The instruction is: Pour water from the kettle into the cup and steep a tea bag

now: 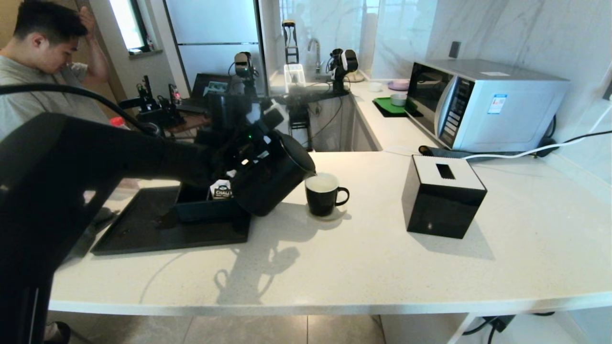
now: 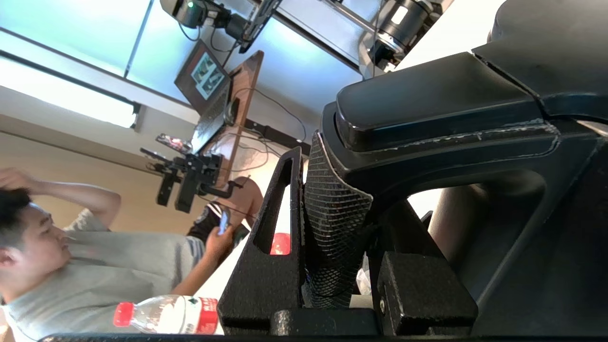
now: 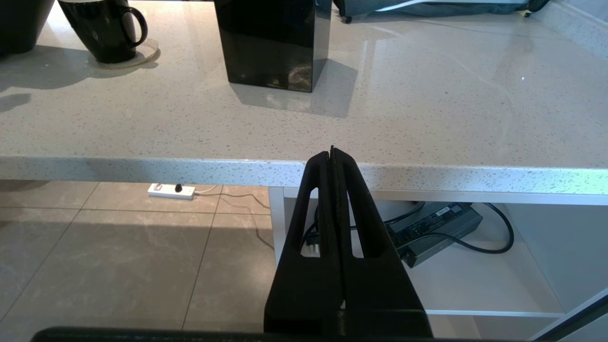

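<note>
- My left gripper (image 2: 332, 223) is clamped on the loop handle of the kettle (image 1: 272, 179); in the left wrist view one textured finger pad (image 2: 332, 237) presses flat against the handle's black surface.
- The kettle hangs above the counter (image 1: 334, 258), tilted to the right, with its small spout just over the left rim of the cup (image 1: 324, 193).
- I cannot tell from these views whether water is leaving the spout.
- The cup — a glossy black mug with a white inside — stands upright on a pale round coaster (image 1: 330, 215), its handle pointing right.
- To the left of the kettle lies a flat black tray (image 1: 158, 229), and on it sits a dark open box (image 1: 201, 205) holding a white sachet (image 1: 222, 190) with printed lettering.
- To the right of the cup, well apart from it, stands a black cube tissue box (image 1: 442, 196) with a white top.
- A microwave (image 1: 483, 105) sits at the far right against the wall.
- My right gripper (image 3: 332, 156) is parked low, just near the counter's front edge, with its two fingers pressed together and nothing between them.
- A person in a grey shirt (image 1: 43, 62) sits at the far left, one hand on his head; a clear bottle with a red cap (image 2: 166, 314) shows near him in the left wrist view.
- I can find the tea bag in the head view.
</note>
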Controlling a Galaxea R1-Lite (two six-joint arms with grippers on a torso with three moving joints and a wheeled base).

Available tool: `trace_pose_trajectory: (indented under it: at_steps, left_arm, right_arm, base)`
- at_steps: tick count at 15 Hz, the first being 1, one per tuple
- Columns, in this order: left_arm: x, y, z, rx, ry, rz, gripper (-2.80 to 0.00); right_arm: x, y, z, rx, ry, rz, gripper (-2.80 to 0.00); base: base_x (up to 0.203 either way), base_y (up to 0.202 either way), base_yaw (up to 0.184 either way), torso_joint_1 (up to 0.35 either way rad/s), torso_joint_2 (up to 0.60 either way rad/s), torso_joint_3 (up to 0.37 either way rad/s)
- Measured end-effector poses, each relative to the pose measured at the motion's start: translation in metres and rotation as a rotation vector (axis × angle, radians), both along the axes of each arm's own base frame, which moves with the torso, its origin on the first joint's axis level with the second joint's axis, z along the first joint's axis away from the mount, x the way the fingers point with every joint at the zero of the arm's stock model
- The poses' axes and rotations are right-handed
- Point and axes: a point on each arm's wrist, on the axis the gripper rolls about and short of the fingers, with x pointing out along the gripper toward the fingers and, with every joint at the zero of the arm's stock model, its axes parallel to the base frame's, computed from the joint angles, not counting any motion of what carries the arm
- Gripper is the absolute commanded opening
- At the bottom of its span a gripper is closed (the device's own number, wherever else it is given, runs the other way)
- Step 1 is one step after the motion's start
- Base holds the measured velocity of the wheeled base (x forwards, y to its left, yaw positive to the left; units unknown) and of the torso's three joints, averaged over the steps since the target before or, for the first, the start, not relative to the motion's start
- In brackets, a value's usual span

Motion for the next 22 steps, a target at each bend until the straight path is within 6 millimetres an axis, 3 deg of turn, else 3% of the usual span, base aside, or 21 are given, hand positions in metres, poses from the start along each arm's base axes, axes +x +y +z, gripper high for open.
trace_pose_trajectory:
  at_steps: [22]
  left_arm:
    - [-0.0002,-0.0011,0.0026,0.072,0.001,-0.024,-2.8]
  right_arm:
    - [0.0,0.0,0.0,0.0,0.0,0.0,-2.8]
  base:
    - [0.0,0.0,0.0,0.0,0.0,0.0]
